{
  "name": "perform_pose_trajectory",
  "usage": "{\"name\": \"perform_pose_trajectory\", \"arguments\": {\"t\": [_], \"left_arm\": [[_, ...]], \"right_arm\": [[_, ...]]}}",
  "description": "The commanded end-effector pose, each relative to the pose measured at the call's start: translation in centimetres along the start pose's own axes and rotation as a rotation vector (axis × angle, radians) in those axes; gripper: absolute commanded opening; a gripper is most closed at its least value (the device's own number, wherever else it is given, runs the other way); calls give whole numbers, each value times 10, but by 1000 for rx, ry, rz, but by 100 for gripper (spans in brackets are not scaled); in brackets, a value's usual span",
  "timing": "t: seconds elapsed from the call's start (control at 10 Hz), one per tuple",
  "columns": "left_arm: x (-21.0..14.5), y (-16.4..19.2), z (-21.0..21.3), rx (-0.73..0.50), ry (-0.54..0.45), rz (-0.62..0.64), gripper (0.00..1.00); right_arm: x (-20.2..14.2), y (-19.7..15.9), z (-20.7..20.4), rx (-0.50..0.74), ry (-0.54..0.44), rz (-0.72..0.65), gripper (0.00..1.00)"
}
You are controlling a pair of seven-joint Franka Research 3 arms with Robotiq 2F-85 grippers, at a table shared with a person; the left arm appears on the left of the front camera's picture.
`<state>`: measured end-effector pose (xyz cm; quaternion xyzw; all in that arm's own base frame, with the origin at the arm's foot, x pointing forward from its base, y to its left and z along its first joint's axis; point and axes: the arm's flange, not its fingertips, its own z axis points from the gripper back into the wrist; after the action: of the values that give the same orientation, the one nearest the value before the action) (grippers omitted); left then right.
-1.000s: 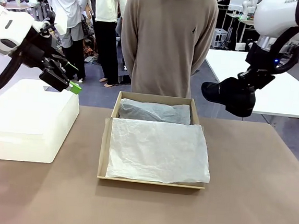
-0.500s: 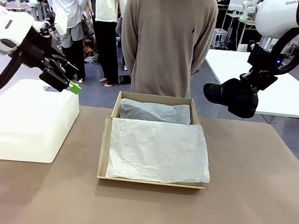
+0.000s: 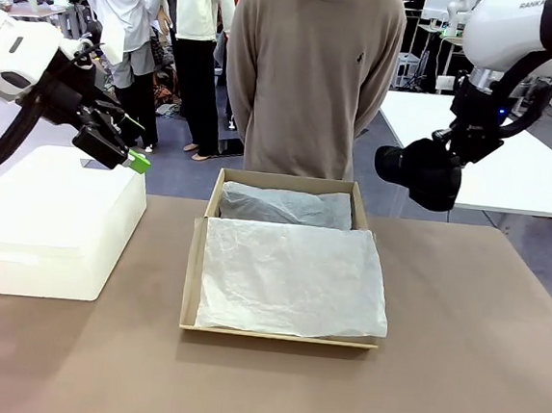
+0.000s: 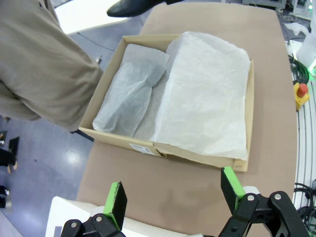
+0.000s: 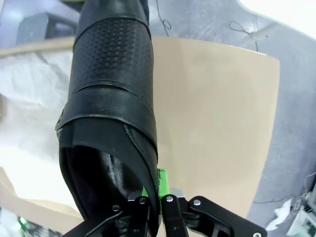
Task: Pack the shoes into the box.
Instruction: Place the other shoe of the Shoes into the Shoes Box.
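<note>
Front view: a brown cardboard shoebox [image 3: 288, 180] stands in the middle of the brown bench [image 3: 475, 359], and its flap lid [image 3: 192, 277] lies open toward the robot's side. White tissue paper [image 3: 289, 275] covers the lid and is crumpled inside the box. A larger white box [image 3: 52, 221] stands on the bench well apart to the left of the shoebox. A person [image 3: 312, 74] in a beige sweater stands just behind the far edge of the bench, directly behind the shoebox. Behind the right arm there is a white table [image 3: 535, 176].

Nothing lies on the bench between the shoebox and the right side.

One black leather shoe [image 3: 419, 173] hangs in the air, to the right of the shoebox and higher than it, near the far right edge of the bench. The right hand [image 3: 457, 143] is pressed together on it. In the right wrist view it pinches the rim of the shoe's opening, and the shoe's body stretches away from the fingers, over the bench and the tissue paper.

The left hand [image 4: 174, 191] is spread wide and holds nothing. It hovers over the far corner of the white box, and the shoebox lies well ahead of its green pads [image 4: 116, 200].
</note>
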<state>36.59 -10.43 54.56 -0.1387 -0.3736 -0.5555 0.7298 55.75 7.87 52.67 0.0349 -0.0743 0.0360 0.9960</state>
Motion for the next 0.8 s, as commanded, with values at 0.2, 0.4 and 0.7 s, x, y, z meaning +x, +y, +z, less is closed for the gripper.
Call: {"name": "perform_pose_trajectory", "arguments": {"t": [0.2,0.4,0.7], "left_arm": [[-1,2,0,-11,-18,-14,100],[-1,2,0,-11,-18,-14,100],[-1,2,0,-11,-18,-14,100]], "right_arm": [[-25,62,16,-62,-142,-457,0],[-29,90,4,-27,-99,-569,0],[-29,117,-5,-28,-123,-564,0]]}}
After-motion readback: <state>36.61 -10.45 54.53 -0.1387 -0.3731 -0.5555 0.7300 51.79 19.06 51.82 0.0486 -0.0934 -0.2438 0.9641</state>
